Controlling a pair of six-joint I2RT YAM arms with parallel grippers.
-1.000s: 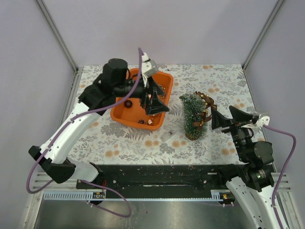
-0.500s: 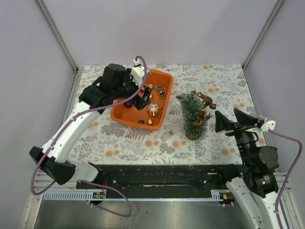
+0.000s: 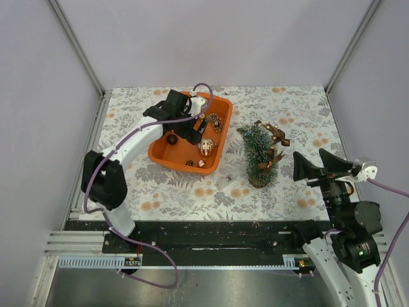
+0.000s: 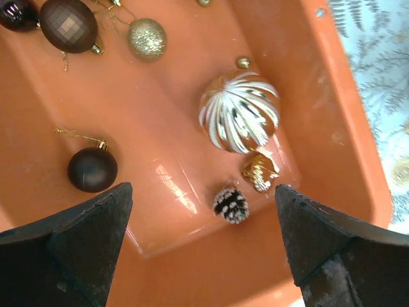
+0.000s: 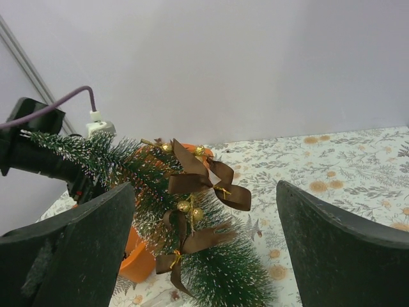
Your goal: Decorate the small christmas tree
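Observation:
The small christmas tree (image 3: 258, 153) stands on the table right of the orange tub (image 3: 160, 153), frosted green with brown ribbon bows (image 3: 273, 134) and small gold beads on its right side. It fills the lower left and middle of the right wrist view (image 5: 211, 262), leaning, bows (image 5: 204, 182) facing me. My right gripper (image 3: 310, 167) is open and empty, right of the tree. My left gripper (image 3: 197, 130) is open and empty, low over the tub. In the left wrist view a frosted pinecone (image 4: 230, 204) lies between the fingertips, beside a gold-and-white striped bauble (image 4: 239, 111) and a small gold ornament (image 4: 260, 171).
The tub (image 4: 332, 128) also holds brown baubles (image 4: 92, 169), a faceted brown ball (image 4: 68, 24) and a glittery gold ball (image 4: 147, 39). The floral tablecloth (image 3: 300, 115) lies under everything. Walls enclose the back and both sides.
My left gripper has moved down into the tub and the left arm has folded back. My right gripper has drawn away from the tree to the right.

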